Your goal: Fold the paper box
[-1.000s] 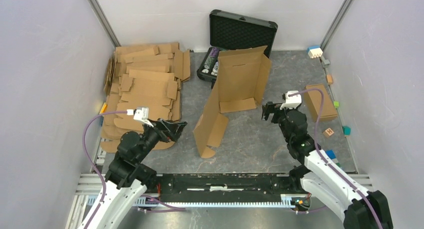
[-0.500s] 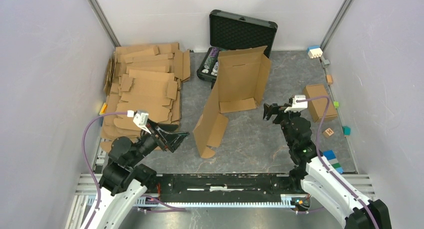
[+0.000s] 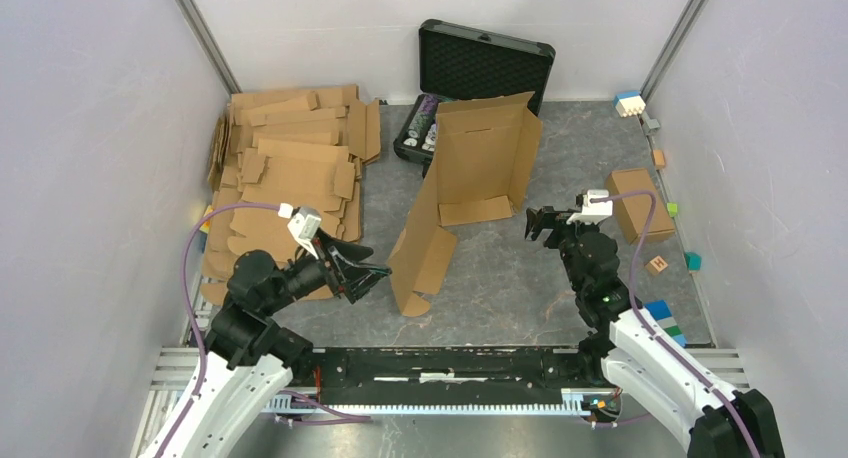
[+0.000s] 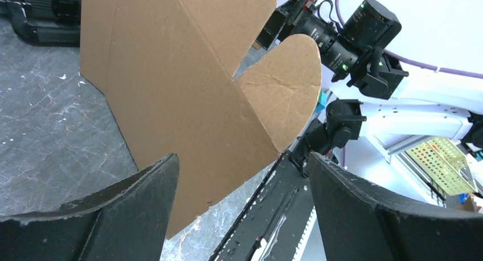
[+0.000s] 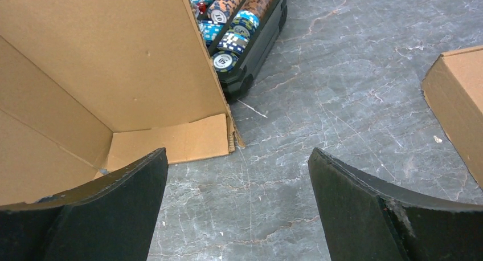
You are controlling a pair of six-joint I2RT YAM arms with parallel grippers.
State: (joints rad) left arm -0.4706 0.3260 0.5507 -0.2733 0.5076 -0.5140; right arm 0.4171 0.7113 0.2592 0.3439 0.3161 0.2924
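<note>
Swinging inward since a moment ago, the left gripper (image 3: pixel 373 268) now sits just short of the paper box (image 3: pixel 478 158), jaws spread and holding nothing; the right gripper (image 3: pixel 533 225) has barely shifted and waits beside the box's far panel, equally wide. From overhead the box stands half-open on the worktop (image 3: pixel 500 278), so I judge a flap fold is about to begin.

Through the left wrist camera, the left gripper (image 4: pixel 240 164) frames the paper box (image 4: pixel 171 84) directly ahead, its flat side panel nearest. Whether a finger touches the cardboard I cannot tell; the box's top is cut off.

Through the right wrist camera, the right gripper (image 5: pixel 236 155) is wide, the paper box (image 5: pixel 102 61) ahead and to its left. The box hides most of the black case (image 5: pixel 250 39).
</note>
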